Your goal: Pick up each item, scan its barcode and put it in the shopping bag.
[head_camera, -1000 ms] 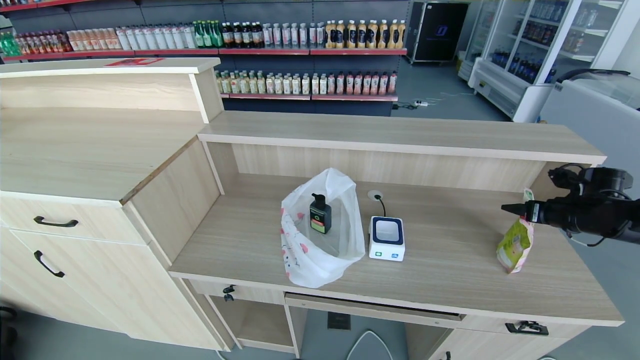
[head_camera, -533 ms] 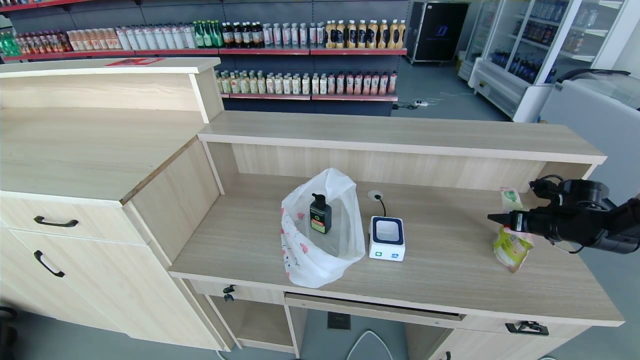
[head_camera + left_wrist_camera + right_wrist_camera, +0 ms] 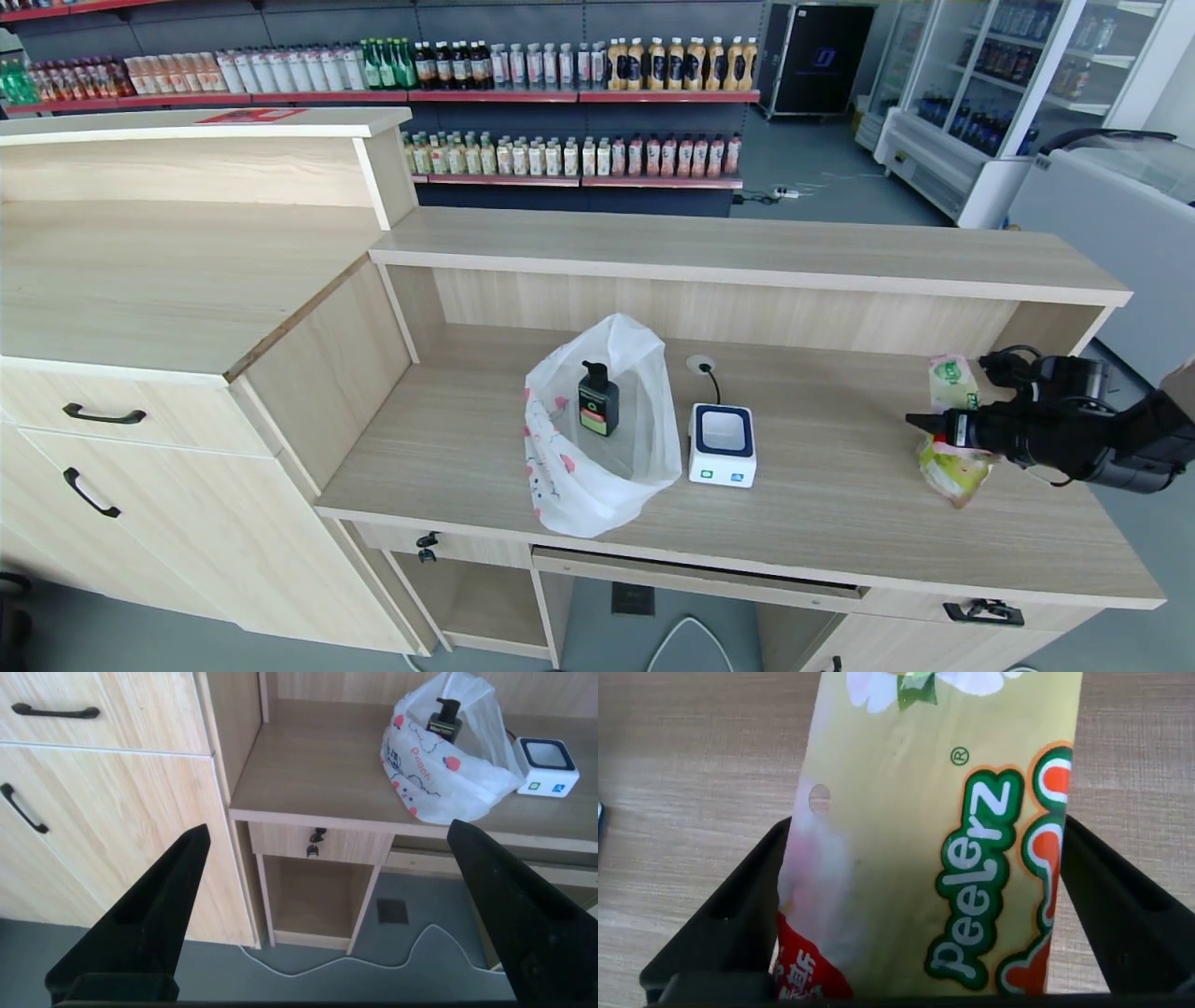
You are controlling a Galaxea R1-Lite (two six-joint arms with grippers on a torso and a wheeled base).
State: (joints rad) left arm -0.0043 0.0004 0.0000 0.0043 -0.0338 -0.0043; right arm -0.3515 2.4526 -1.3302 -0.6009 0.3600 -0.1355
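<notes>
A green and yellow snack pouch stands on the counter at the far right, leaning a little. My right gripper is level with its middle, open, one finger on each side of it. In the right wrist view the pouch spans the gap between the fingers. The white shopping bag stands open at mid-counter with a black pump bottle inside. Just right of the bag sits the white barcode scanner. My left gripper hangs open and holds nothing, high in front of the counter's left end.
A raised ledge runs along the back of the counter. A taller cabinet with drawers stands to the left. The scanner's cable runs into a hole behind it. Shelves of bottles fill the room behind.
My right gripper has moved left and lower, closing in around the pouch. The pouch's top has tipped to the left while its base stayed in place.
</notes>
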